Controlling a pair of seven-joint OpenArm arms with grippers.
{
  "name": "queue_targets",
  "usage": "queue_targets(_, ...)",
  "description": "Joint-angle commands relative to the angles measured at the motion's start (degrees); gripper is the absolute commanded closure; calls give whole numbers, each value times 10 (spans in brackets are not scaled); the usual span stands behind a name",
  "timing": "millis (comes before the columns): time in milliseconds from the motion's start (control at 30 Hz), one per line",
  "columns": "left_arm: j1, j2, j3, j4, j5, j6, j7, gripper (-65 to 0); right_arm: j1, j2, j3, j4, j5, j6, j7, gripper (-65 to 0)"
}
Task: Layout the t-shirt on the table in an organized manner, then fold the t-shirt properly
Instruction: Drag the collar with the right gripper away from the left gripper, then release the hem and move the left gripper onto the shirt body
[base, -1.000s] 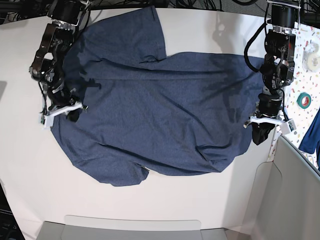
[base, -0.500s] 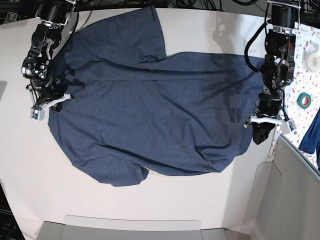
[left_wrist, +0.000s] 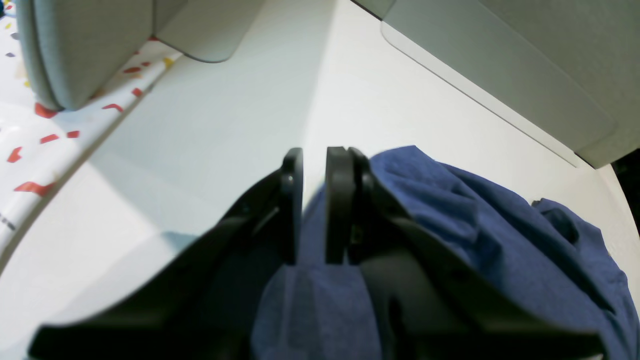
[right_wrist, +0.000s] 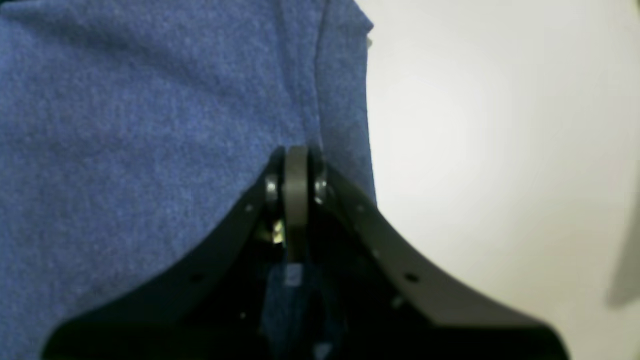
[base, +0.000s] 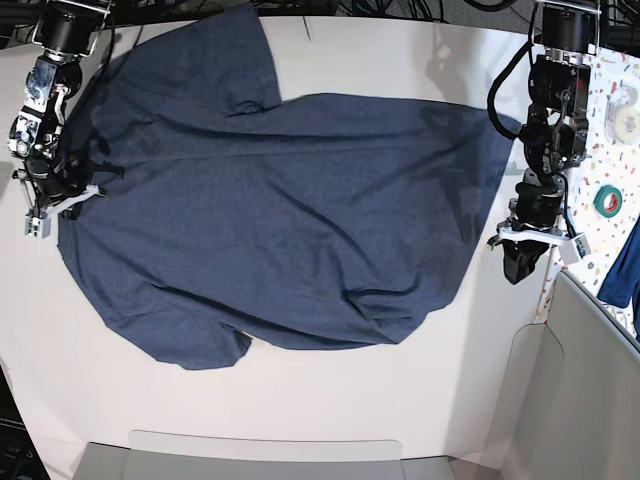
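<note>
The dark navy t-shirt (base: 280, 200) lies spread across the white table (base: 350, 400), with a sleeve at the back left and a wrinkled fold near the front. At the shirt's left edge my right gripper (base: 45, 208) is shut on the t-shirt; the right wrist view shows its jaws (right_wrist: 296, 162) pinching a hem fold of the blue fabric (right_wrist: 150, 125). My left gripper (base: 522, 270) stands at the shirt's right edge. In the left wrist view its jaws (left_wrist: 314, 200) are narrowly apart with nothing held between them.
A confetti-speckled surface (base: 612, 160) at the far right carries a green tape roll (base: 607, 200) and a white roll (base: 627, 97). A brighter blue cloth (base: 625, 265) hangs there. Grey panels border the front edge (base: 270, 450) and the right corner (base: 590, 380).
My right gripper has moved left and toward the back, dragging the shirt's left edge with it. The whole shirt has shifted left and stretched flatter. The left arm has stayed put.
</note>
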Motion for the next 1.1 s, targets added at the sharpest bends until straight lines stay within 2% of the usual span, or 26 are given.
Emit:
queue_targets(0, -10, -10, -4, 10, 2, -6, -14, -64, -4, 13, 13, -3, -24, -13, -39, 0)
queue_targets(233, -11, -10, -5, 12, 2, -6, -14, -64, -21, 4, 66, 60, -22, -12, -39, 0)
queue_targets(300, -15, -10, -3, 11, 2, -7, -14, -77, -21, -11, 78, 94, -22, -12, -39, 0)
queue_targets(500, -15, -10, -2, 9, 2, -7, -13, -206, -15, -71, 87, 201, -23, -12, -39, 0)
queue_targets(600, -13, -11, -3, 9, 1, -7, -9, -221, -18, -101, 87, 241, -23, -12, -40, 0)
queue_targets(800, -16, -14, -7, 8, 2, -7, 84, -223, -30, -144, 81, 283, -23, -12, -41, 0)
queue_targets(900, -47, -11, -6, -2, 2, -7, 124, -224, -41, -170, 38, 298, -23, -12, -46, 0)
queue_targets(1067, -117, -9, -3, -47, 2, -8, 230, -223, -55, -208, -58, 327, -24, -13, -74, 0)
